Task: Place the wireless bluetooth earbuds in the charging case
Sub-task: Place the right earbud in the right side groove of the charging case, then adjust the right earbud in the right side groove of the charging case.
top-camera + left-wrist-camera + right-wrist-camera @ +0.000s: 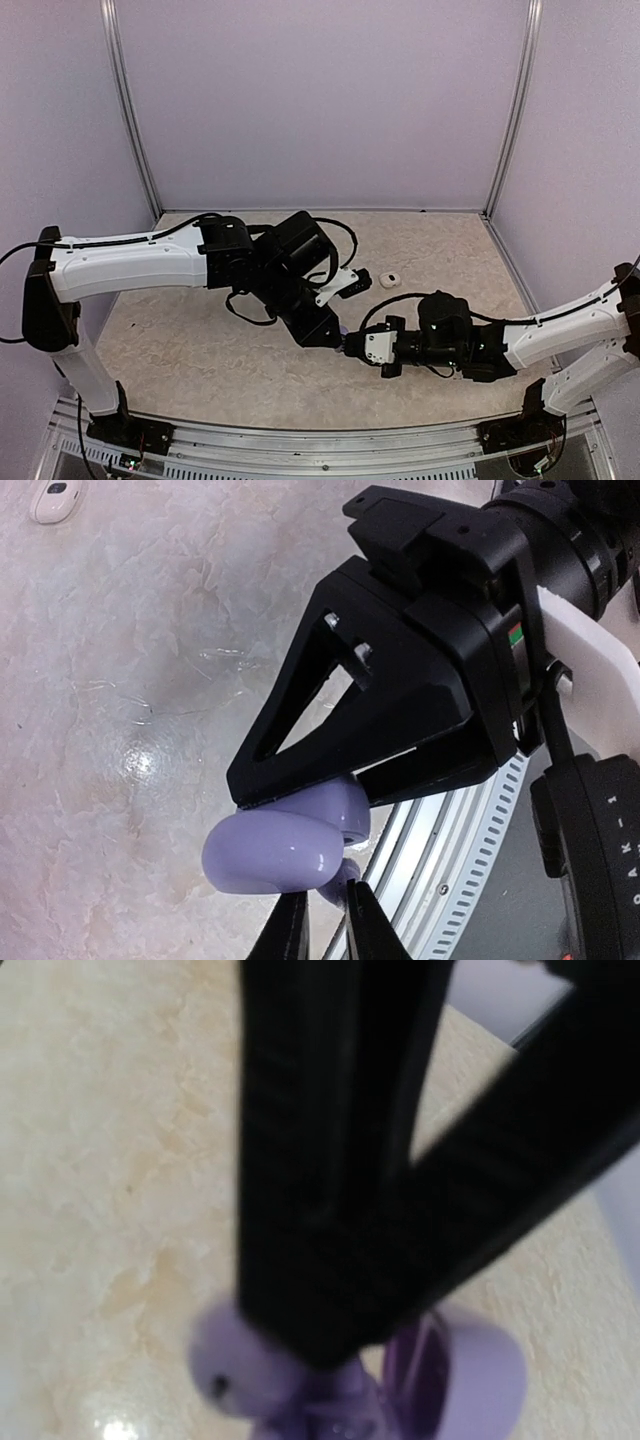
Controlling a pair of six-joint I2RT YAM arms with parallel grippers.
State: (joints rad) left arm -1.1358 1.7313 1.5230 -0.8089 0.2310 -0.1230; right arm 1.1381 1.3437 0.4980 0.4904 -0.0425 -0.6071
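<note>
We're mid-insert, seemingly: right claw [305, 798] clamps the lilac case [265, 855], left claw [330, 920] narrow on a lilac bud [345, 872] right by it; nxt we'd seat bud & let go.

Right gripper [300, 798], black w/ triangular open-frame fingers [420, 680], clamps a glossy lilac-purple plastic charging case [265, 855] over the beige marble-pattern desk [120, 680]. Bottom edge: left gripper [330, 915], its dark fingers [285, 935] close together w/ a narrow gap btwn them. A tiny lilac-purple earbud [340, 873] sits at their tips, touching the case's underside; whether it is gripped is unclear. Top-left corner: small white rounded case [57, 498] on the desk, well apart.
</note>
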